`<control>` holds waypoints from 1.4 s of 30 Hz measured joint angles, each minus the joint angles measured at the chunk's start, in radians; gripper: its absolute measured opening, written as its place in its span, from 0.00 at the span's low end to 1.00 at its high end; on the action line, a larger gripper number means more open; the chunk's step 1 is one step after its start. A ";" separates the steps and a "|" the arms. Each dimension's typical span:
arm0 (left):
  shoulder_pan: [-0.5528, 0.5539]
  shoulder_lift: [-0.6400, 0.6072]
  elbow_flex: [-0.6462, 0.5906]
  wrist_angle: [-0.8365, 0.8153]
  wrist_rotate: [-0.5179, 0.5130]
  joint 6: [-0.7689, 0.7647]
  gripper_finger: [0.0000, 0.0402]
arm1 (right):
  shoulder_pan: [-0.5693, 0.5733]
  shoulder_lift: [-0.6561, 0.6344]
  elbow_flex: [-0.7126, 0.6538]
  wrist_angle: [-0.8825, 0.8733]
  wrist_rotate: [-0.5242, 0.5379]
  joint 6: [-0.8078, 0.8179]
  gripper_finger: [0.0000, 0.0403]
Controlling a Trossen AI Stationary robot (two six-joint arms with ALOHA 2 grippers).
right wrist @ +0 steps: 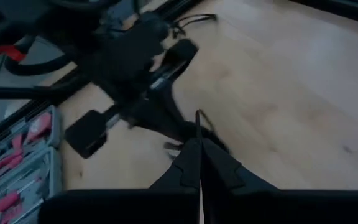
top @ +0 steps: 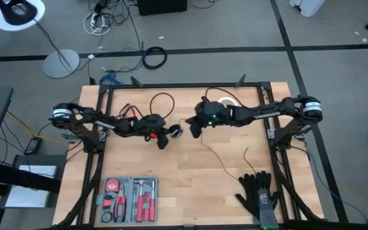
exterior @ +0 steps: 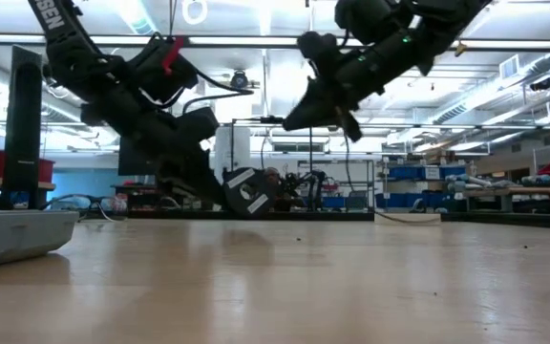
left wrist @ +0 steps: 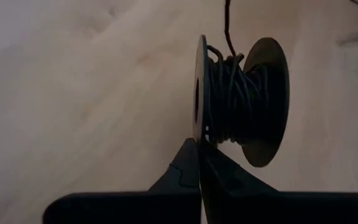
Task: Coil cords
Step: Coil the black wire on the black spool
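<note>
While the left gripper (left wrist: 199, 163) pinches the spool (left wrist: 238, 99), half wound, cord (top: 225, 161) trails toward the worktop's (top: 190, 191) front; right gripper (right wrist: 199, 163) clamps the strand.

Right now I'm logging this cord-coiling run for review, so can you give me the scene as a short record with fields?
left end effector: shut on the rim of the spool, mid-table
spool: black, cord wound between its two discs
cord: thin, black, loose tail trailing across the table toward the gloves
right end effector: shut, pinching the cord, raised above the table
gloves: black, near table edge, right side
tool kit: open, near edge, left side
table: light wood
</note>
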 joint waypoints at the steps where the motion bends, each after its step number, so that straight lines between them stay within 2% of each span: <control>1: 0.001 0.000 0.007 0.002 -0.008 -0.001 0.00 | 0.007 0.018 0.018 0.005 -0.004 -0.008 0.00; 13: 0.026 0.000 0.040 0.027 -0.018 -0.055 0.00 | 0.091 0.235 0.193 0.000 -0.093 -0.107 0.00; 19: 0.033 0.000 0.039 0.085 -0.005 -0.062 0.00 | 0.105 0.264 0.191 -0.094 -0.074 -0.097 0.00; 23: 0.034 0.000 0.039 0.139 0.047 -0.063 0.00 | 0.104 0.289 0.192 -0.186 -0.012 -0.075 0.00; 28: 0.034 0.000 0.036 0.144 0.088 -0.077 0.00 | 0.104 0.290 0.191 -0.274 -0.002 -0.069 0.00; 33: 0.029 0.000 -0.004 0.137 0.149 -0.085 0.00 | 0.111 0.290 0.190 -0.295 -0.002 -0.069 0.00; 42: -0.007 -0.001 -0.081 0.147 0.154 -0.130 0.00 | 0.154 0.299 0.083 -0.210 -0.005 0.007 0.07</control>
